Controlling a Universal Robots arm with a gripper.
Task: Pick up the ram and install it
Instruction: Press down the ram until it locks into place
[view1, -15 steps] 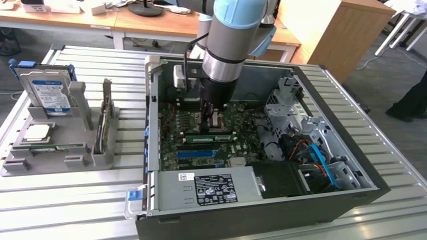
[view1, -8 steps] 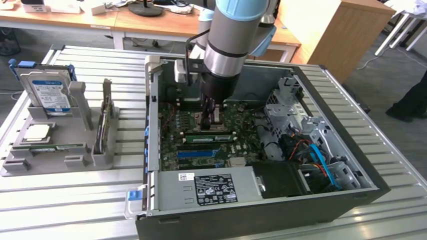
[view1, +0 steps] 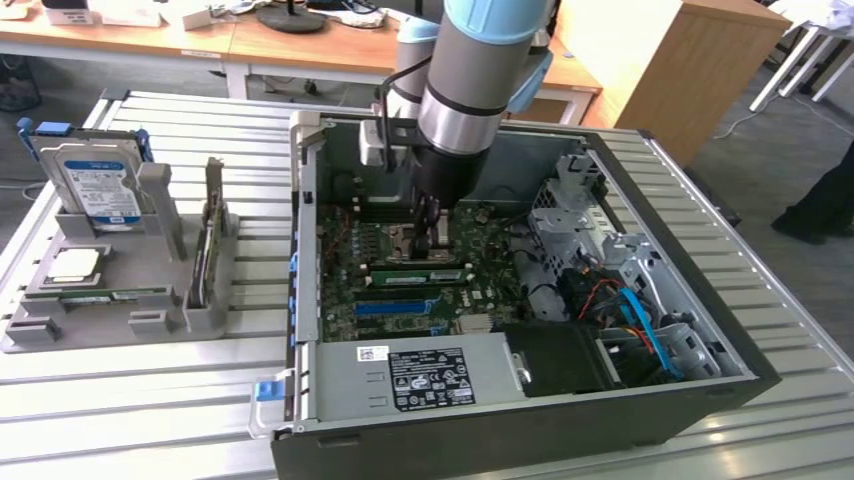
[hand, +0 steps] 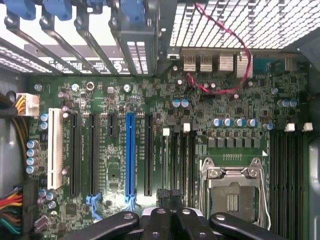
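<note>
Drive cage (view1: 587, 215) apparently well clear of the claw (view1: 430, 243)

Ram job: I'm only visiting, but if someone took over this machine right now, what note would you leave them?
Jaws: the gripper is shut, down inside the open computer case.
Ram: the ram stands on edge on the motherboard, just under the jaws, beside the CPU socket.
Done: the ram is at the board.
Left: confirm seating; I cannot tell whether it is gripped or fully pressed in.
</note>
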